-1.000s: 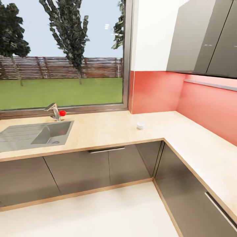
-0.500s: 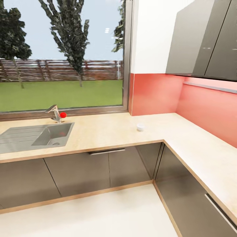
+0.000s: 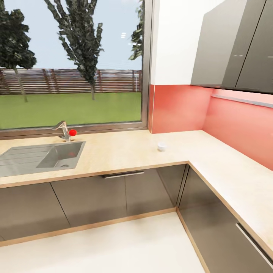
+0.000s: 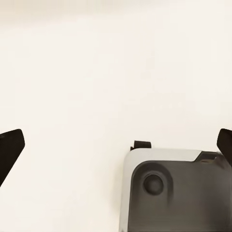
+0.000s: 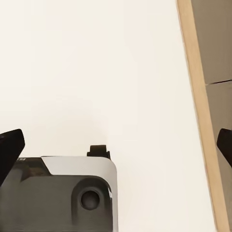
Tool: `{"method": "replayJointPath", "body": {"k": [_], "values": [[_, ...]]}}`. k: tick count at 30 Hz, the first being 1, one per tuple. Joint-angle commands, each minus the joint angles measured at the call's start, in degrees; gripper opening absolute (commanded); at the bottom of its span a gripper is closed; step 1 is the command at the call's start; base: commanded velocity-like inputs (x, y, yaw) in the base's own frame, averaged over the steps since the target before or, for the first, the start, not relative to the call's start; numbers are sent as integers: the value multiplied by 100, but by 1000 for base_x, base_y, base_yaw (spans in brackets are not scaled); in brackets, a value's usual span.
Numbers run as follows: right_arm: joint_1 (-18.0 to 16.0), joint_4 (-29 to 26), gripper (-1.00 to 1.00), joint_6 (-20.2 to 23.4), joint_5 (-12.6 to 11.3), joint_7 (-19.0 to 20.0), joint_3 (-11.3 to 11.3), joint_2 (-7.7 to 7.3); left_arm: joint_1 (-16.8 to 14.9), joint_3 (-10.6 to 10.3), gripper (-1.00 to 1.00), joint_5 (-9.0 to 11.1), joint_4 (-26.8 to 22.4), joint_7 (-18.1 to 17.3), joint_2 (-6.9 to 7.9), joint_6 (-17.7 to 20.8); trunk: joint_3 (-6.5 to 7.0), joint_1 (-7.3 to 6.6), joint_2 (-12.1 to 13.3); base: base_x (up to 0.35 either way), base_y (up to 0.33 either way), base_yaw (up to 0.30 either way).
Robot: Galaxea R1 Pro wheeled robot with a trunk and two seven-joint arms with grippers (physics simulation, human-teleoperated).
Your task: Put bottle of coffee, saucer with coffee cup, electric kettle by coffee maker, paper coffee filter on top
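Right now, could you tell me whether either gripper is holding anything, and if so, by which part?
Nothing is held. The left gripper and the right gripper both hang open over the pale floor, with nothing between their fingertips.

The right gripper (image 5: pixel 116 145) hangs with its two dark fingertips (image 5: pixel 10 145) spread wide apart over the pale floor (image 5: pixel 96 63), above a corner of the robot's grey base (image 5: pixel 63 193), beside the cabinet's wooden plinth strip (image 5: pixel 198 106).

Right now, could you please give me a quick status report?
Left gripper open, empty. Right gripper open, empty, both over floor. Coffee cup alone on countertop, right of sink. Nothing beside the cup.
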Motion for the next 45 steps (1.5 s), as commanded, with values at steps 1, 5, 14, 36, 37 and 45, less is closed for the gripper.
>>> {"method": "replayJointPath", "body": {"k": [1, 5, 14, 36, 37, 45], "values": [[-6, 1, 100, -19, 58, -3, -45, 10, 2, -10, 100, 29, -8, 2, 2, -2, -11, 3, -11, 0, 0, 0], [-6, -218, 100, -58, 57, -4, -36, 64, 41, -29, 100, 8, 49, -5, 45, 48, -11, 3, -11, 0, 0, 0], [-11, -2558, 100, -166, 59, -27, -24, 633, 50, -37, 100, -3, 1340, 33, 206, 86, -11, 3, -11, 0, 0, 0], [-3265, -4241, 100, 1760, 62, -1271, -26, 1250, 55, -100, 100, -45, 1903, 182, 314, 896, -11, 3, -11, 0, 0, 0], [-3466, -4120, 100, 1830, 63, -1455, -26, 1249, 55, -103, 100, -49, 1899, 184, 304, 897, -11, 3, -11, 0, 0, 0], [-4203, -3559, 100, 2341, 56, -1852, -26, 1242, 55, -100, 100, -48, 1913, 184, 348, 938, -11, 3, -11, 123, 0, 0]]}}
